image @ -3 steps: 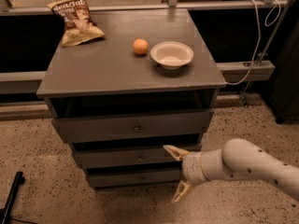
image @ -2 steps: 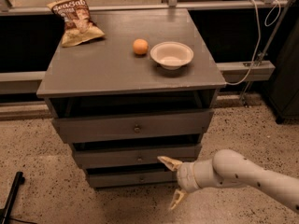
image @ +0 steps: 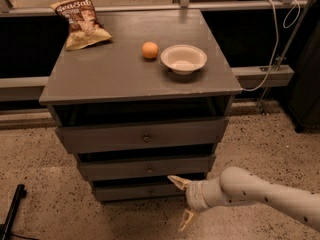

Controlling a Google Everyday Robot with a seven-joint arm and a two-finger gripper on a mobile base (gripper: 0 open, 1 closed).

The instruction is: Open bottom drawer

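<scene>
Gripper [image: 181,201] low, in front of the grey dresser's [image: 125,79] lower right corner, on a white arm [image: 260,194] reaching in from the right. Fingers spread wide apart, nothing between them. Upper fingertip [image: 177,180] right at the top right edge of the bottom drawer [image: 130,191], contact unclear. Bottom drawer just left of the gripper, looking shut, knob visible at its middle. Up-left of the gripper: middle drawer [image: 125,169], then top drawer [image: 110,138]. Far above, on the dresser top: white bowl [image: 184,59], orange [image: 150,50] slightly further left, chip bag [image: 82,21] furthest left. Speckled floor [image: 50,184] beneath.
</scene>
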